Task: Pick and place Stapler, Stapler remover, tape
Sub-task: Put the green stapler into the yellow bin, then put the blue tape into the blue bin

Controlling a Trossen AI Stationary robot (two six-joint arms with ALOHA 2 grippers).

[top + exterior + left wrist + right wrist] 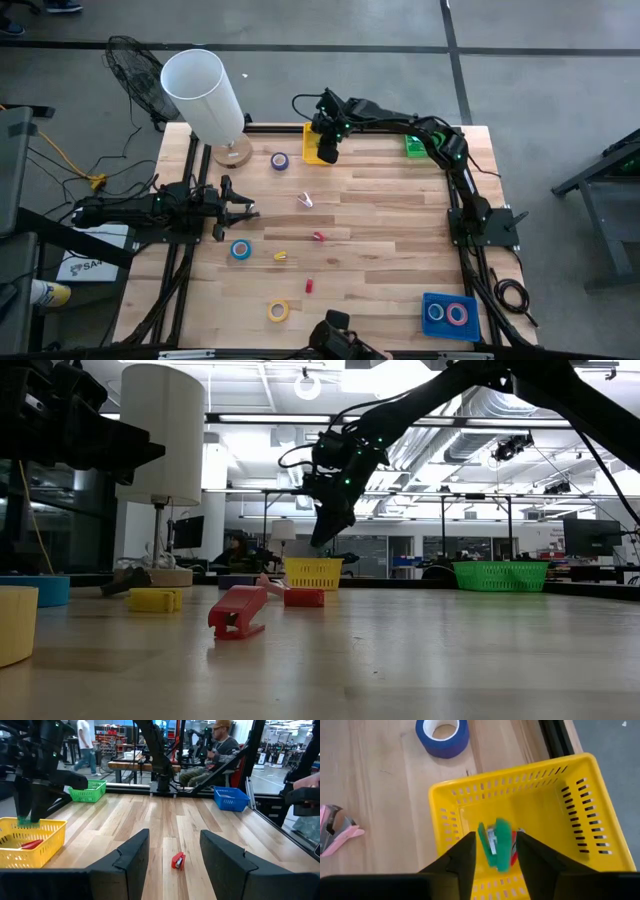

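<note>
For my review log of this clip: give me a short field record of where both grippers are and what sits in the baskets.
right gripper: over the yellow basket, fingers apart, green stapler blurred between them above a red item
left gripper: open, at the table's left side, holding nothing
blue basket: a blue and a pink tape roll inside
green basket: contents not visible

Table: pale wood planks. Baskets — yellow with slotted walls, green, blue. Green stapler over a red one in the yellow basket. Tape rolls: blue, yellow. Pink staple remover. Arms dark, lampshade white.
</note>
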